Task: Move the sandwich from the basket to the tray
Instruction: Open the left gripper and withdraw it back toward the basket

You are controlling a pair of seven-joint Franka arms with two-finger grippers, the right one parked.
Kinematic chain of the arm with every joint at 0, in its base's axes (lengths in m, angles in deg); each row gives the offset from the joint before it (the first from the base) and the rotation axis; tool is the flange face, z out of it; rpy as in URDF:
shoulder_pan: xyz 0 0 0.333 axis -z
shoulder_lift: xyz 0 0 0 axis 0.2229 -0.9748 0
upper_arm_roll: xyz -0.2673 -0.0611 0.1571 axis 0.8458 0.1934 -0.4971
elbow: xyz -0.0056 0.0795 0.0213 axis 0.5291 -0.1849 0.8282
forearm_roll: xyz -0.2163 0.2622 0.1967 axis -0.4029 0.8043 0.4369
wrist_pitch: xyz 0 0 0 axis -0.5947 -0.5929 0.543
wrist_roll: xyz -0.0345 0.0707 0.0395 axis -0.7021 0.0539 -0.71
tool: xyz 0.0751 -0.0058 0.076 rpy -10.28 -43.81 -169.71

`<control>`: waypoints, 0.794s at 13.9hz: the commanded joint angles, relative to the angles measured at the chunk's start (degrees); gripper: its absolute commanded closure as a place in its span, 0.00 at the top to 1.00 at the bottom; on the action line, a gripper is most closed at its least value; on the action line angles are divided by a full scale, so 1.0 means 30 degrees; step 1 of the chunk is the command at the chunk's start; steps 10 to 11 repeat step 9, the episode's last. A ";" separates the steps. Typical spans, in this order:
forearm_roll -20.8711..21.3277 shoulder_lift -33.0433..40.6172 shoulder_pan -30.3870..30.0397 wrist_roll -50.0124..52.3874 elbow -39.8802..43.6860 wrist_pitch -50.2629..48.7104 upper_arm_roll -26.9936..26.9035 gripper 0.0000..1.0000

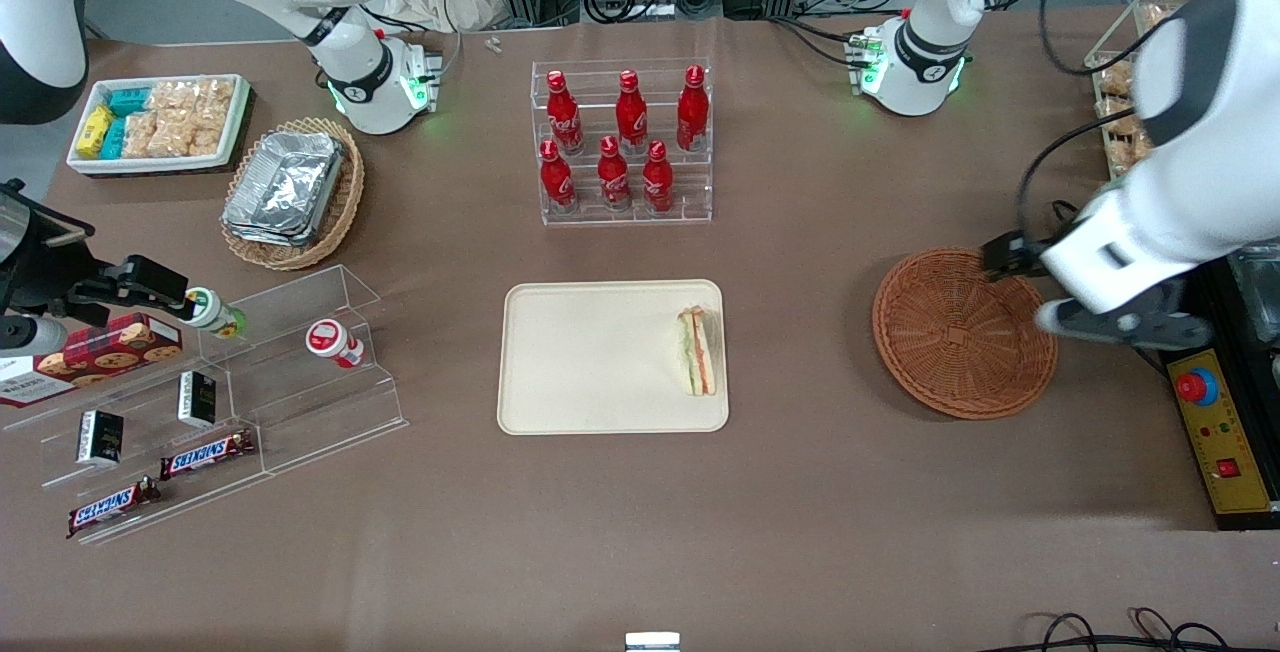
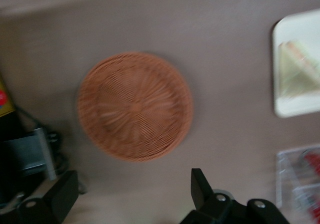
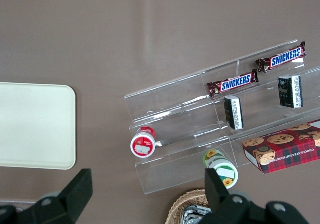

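Sandwich (image 1: 697,350) lay on the tray (image 1: 590,357), close to the tray's three o'clock edge in the front view, the edge nearest the basket (image 1: 960,332). It was a small wedge of white bread with green and orange-red layers showing along its side. The tray was flat and cream, and it sat on the brown worktop (image 1: 640,532) nearer to the front camera than the clear rack of red bottles (image 1: 622,142).

The round reddish-brown basket sat on the worktop toward the working arm's end, well apart from the tray. Nothing was in it.

The claw (image 2: 132,194) hung above the worktop by the basket's rim, at about one o'clock from the basket in the front view. It was released, with its two black fingers (image 2: 200,186) spread wide and nothing between them. In the wrist view the basket showed in the gap between the fingers, and the sandwich on the tray looked blurry.

At the parked arm's end of the worktop stood clear steps (image 1: 230,402) with Snickers bars (image 1: 205,454), and a tan basket of foil pans (image 1: 292,192) lay at about twelve o'clock from them.
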 commanded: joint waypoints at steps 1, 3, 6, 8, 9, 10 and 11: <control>0.0466 0.1934 0.0054 -0.1808 -0.3179 0.1767 -0.0822 1.00; 0.1550 0.1878 0.0053 -0.2046 -0.3565 0.2269 -0.0823 1.00; 0.1613 0.0742 0.0053 -0.1986 -0.1584 0.1893 -0.0794 1.00; 0.1468 -0.0111 0.0082 -0.1987 -0.0028 0.1422 -0.0794 1.00; 0.1350 -0.0260 0.0082 -0.1958 0.0211 0.1363 -0.0765 1.00; 0.1350 -0.0260 0.0082 -0.1958 0.0211 0.1363 -0.0765 1.00; 0.1350 -0.0260 0.0082 -0.1958 0.0211 0.1363 -0.0765 1.00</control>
